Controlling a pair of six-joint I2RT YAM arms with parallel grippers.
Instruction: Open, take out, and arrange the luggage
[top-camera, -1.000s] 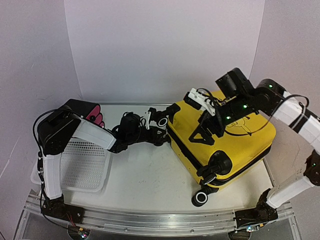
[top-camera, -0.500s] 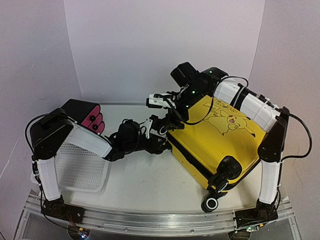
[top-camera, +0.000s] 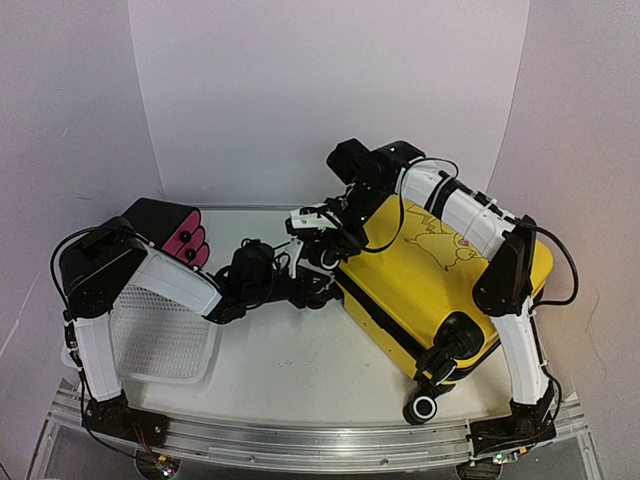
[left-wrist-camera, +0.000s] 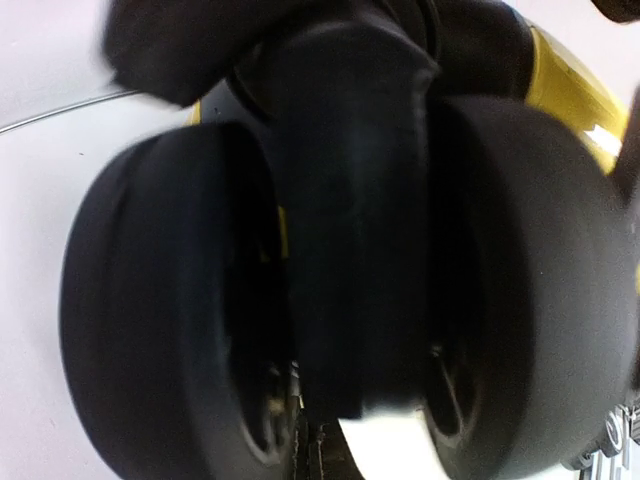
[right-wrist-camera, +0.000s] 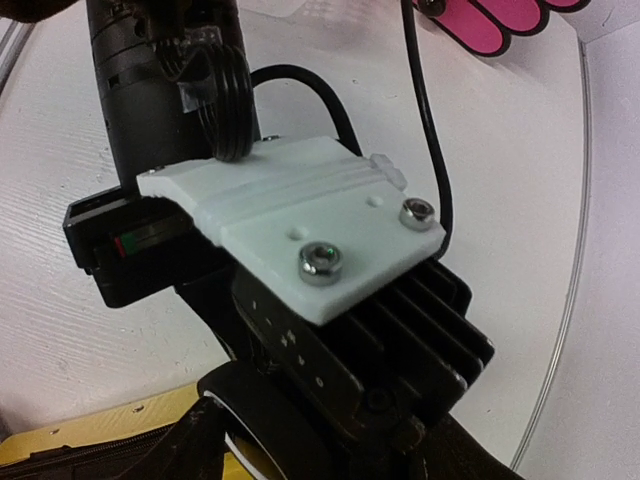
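Yellow hard-shell luggage (top-camera: 430, 285) lying flat, black cartoon (top-camera: 440, 238) on lid, left claw (top-camera: 318, 275) closed tight by wheel (left-wrist-camera: 150, 300), right claw (top-camera: 328, 232) spread unclear

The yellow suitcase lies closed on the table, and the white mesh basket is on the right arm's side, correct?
No, the white mesh basket is on the left arm's side, per the top view. The yellow suitcase does lie closed.

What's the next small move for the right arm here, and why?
Probably ease the right gripper down onto the black zipper band at the far-left corner of the yellow suitcase, clear of the left gripper. The lid is closed, the left gripper sits shut at that corner's wheel, and the right hangs just above both.
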